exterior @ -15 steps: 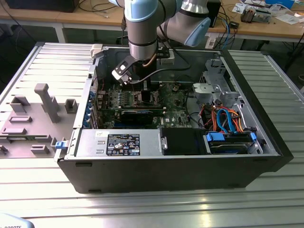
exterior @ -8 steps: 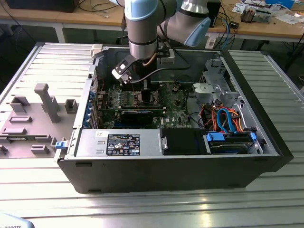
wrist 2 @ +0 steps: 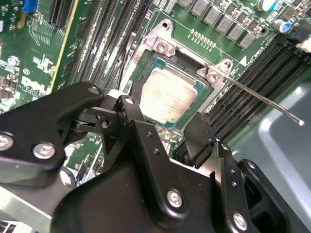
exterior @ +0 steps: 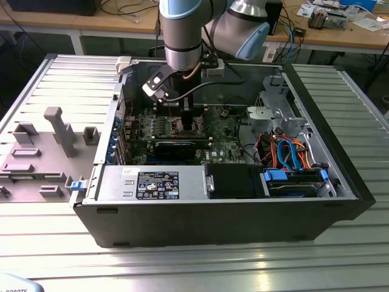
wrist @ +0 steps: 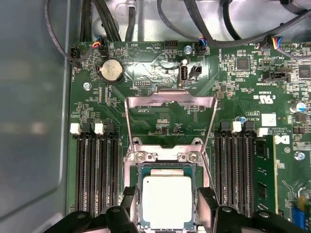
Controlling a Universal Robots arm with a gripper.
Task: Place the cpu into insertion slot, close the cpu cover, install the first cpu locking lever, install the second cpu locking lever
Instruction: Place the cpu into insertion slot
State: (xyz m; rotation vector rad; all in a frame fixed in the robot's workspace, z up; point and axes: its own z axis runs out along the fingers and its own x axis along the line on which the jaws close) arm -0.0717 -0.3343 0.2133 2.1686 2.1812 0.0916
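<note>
A Universal Robots arm point(exterior: 182, 30) reaches down into an open black computer case point(exterior: 213, 219) that lies on a ribbed metal table point(exterior: 182, 267), with the wrist low over the green motherboard point(wrist: 87, 107). In the first wrist view the cpu point(wrist: 166, 201), its pale silver-grey top facing up, sits flat inside the insertion slot point(wrist: 165, 168). The gripper point(wrist 2: 162, 111) hangs just above it with its black fingers point(wrist: 130, 204) spread apart, one on each side of the socket. They grip nothing, and a narrow gap shows between each finger and the chip. The cpu cover point(wrist: 170, 97) is swung up off the socket on its hinge, and bare board shows through its window cut-out. In the second wrist view a thin metal locking lever point(wrist 2: 262, 99) juts away from the socket's corner and is not latched down. Black memory slots point(wrist: 92, 170) run along both flanks of the socket, and a round coin cell battery point(wrist: 111, 70) sits on the board beyond the raised cover. In the exterior view, orange and blue drive cables point(exterior: 289, 152) coil toward the exterior view's right of the case, and a grey fixture block point(exterior: 55, 131) stands on the table to the exterior view's left.
</note>
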